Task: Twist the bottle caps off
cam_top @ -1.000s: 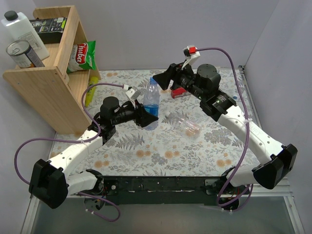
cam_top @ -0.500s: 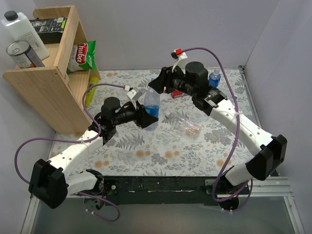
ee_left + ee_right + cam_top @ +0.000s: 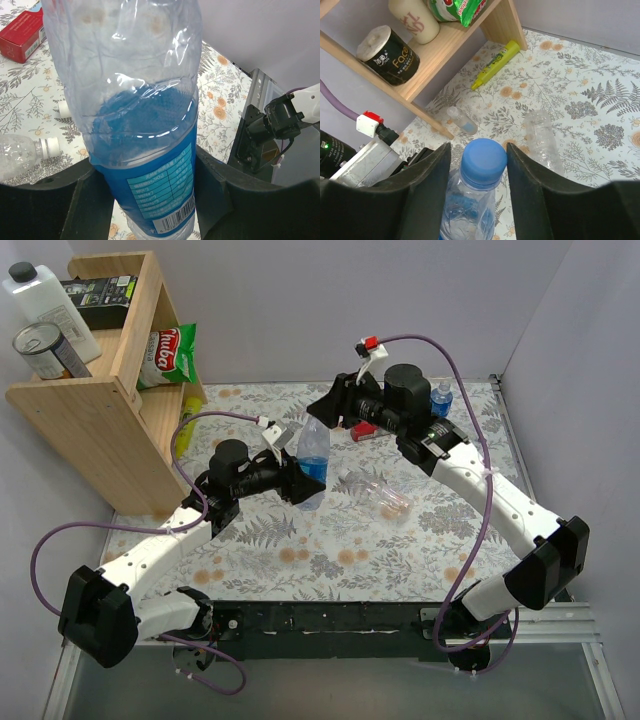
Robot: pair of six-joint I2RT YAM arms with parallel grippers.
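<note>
A clear water bottle (image 3: 313,455) with a blue label (image 3: 160,190) is held upright above mid-table, and my left gripper (image 3: 303,483) is shut on its lower body (image 3: 145,200). Its bottle cap (image 3: 483,157) is blue and sits on the neck. My right gripper (image 3: 479,152) reaches its top from the side, open, with one finger on each side of the cap. The right finger (image 3: 520,170) looks to be touching the cap and a narrow gap shows at the left one. In the top view the right gripper (image 3: 328,408) hides the cap.
An empty clear bottle (image 3: 375,490) lies on its side right of the held one, its white cap (image 3: 50,146) on. A red box (image 3: 365,430) and a small blue bottle (image 3: 438,400) sit behind. The wooden shelf (image 3: 90,390) stands left, a yellow marker (image 3: 496,64) by it.
My right arm came down a little at the bottle's top, its jaws narrowing round the cap. The left gripper and the bottle stayed put.
</note>
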